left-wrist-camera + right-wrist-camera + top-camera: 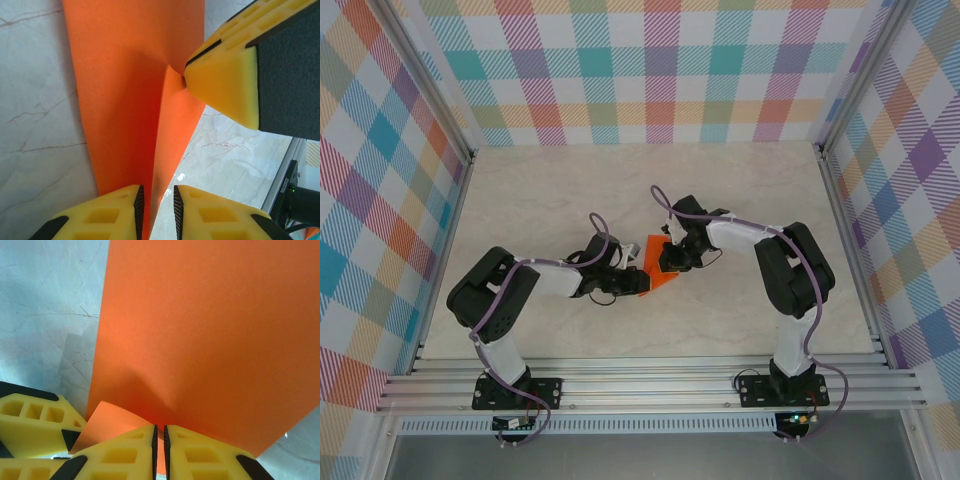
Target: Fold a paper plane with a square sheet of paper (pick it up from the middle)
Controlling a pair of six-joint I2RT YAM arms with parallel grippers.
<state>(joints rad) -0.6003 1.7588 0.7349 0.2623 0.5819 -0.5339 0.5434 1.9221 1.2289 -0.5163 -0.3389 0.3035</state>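
I'm pinching the paper (200, 340) in the right gripper (159, 440), between the arms; the left gripper (159, 210) is straddling it, jaws slightly apart. It's looking light and floppy, so I'm favouring the creased edge.

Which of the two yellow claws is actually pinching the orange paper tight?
The right gripper: its jaws are pressed together on the square sheet of paper. The left gripper straddles a raised fold with a clear gap between its jaws.
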